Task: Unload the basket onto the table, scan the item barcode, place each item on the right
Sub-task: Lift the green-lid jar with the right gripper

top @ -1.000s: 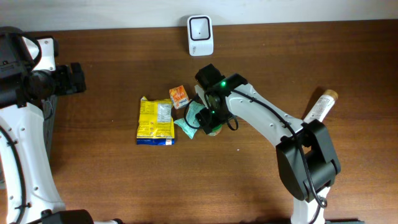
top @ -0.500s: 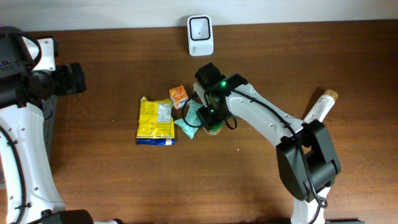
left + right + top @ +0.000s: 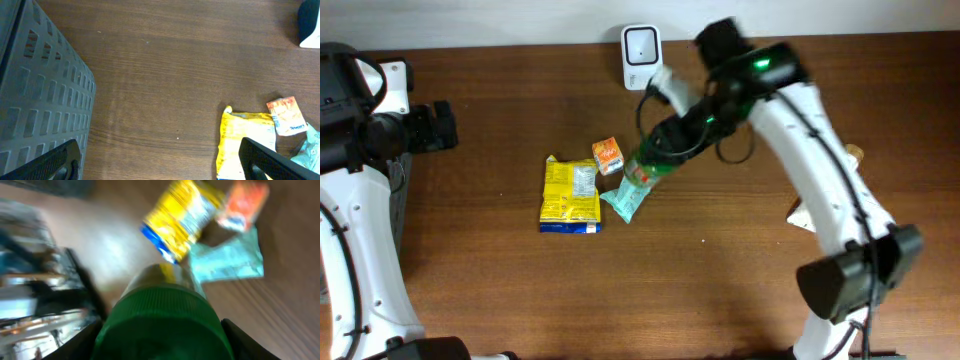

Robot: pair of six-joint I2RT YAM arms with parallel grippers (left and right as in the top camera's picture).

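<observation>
**Table** (image 3: 500,290): brown wood. Contents listed near to far.

1. **Right arm** (image 3: 840,210): the base is cut off at the near right edge. The white links reach far and left over the table.
2. **Yellow packet** (image 3: 570,195): lies flat, left of centre, with a blue band on its near edge. The print is too small to read.
3. **Pale green sachet** (image 3: 623,202): flat, just right of the yellow packet. Its far end is covered by item 4.
4. **Green-capped container** (image 3: 644,172): the task's item. It is tilted and clamped in the **right gripper** (image 3: 660,150), above the sachet's far end. In the right wrist view its ribbed cap fills the space between the fingers. That view is badly blurred and no barcode can be made out. The body is mostly hidden and the label is unreadable.
5. **Orange sachet** (image 3: 608,155): flat, just beyond the yellow packet's far right corner and just left of the container.
6. **Tube** (image 3: 856,153): on the right, largely hidden behind the right arm. Only a tan end and a white flat end show clearly.
7. **Left gripper** (image 3: 159,150): on the far left, well apart from the packets. Its jaws are spread wide with nothing between them. Only the fingertips show, at the lower corners of the left wrist view.
8. **Grey perforated crate** (image 3: 40,95): beside the left gripper and cut off by the frame edge.
9. **Scanner** (image 3: 642,57): white, at the far edge and upright against the wall. It stands beyond the container and apart from it.
</observation>
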